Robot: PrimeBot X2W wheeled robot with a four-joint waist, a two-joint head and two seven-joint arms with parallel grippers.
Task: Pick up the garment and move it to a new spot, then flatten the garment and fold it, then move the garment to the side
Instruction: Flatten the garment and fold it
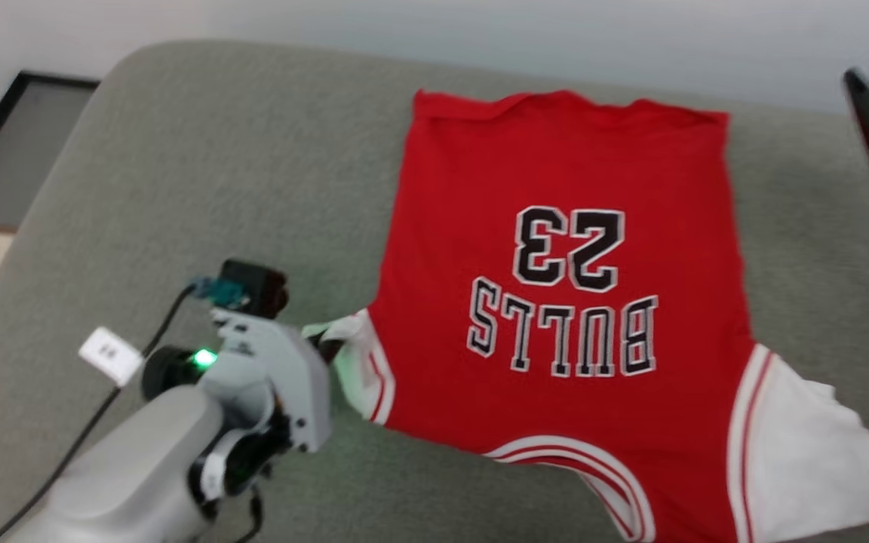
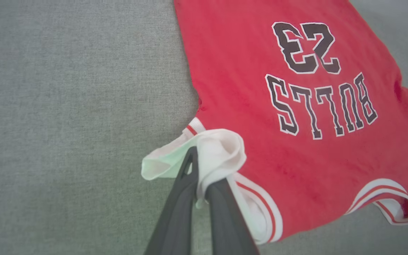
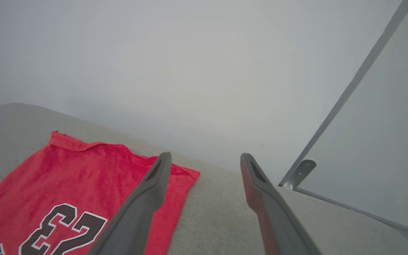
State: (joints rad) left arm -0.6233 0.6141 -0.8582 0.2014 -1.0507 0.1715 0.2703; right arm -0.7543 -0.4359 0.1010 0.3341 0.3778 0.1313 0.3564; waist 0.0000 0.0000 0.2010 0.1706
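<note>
Your left hand (image 1: pixel 325 347) is pressed together on the bunched white left sleeve (image 2: pixel 214 148) of the red shirt (image 1: pixel 563 302), pinching a fold of it between the two dark fingers. The rest of the shirt lies to the right of that hand, chest up and mostly flat. Its long axis runs straight away from you: the striped collar (image 1: pixel 593 467) is nearest you, the hem (image 1: pixel 570 105) farthest, so the black-and-white lettering reads upside down. The left hand is at the shirt's near-left corner, so any fold of this sleeve would probably carry it rightward, across the chest. Your right hand (image 3: pixel 205 157) is spread wide and holds nothing. It hangs above the far-right hem corner, well apart from the other white sleeve (image 1: pixel 804 452), which lies fanned out at the near right. The left arm is therefore the one placed to act. The shirt rests on a grey upholstered surface (image 1: pixel 178 188) with a rounded far-left corner, whether couch or bed you cannot tell. There is bare fabric to the left of the shirt. Behind it stands a pale wall (image 3: pixel 190 53), with a metal-edged panel (image 3: pixel 384 124) to the right.
</note>
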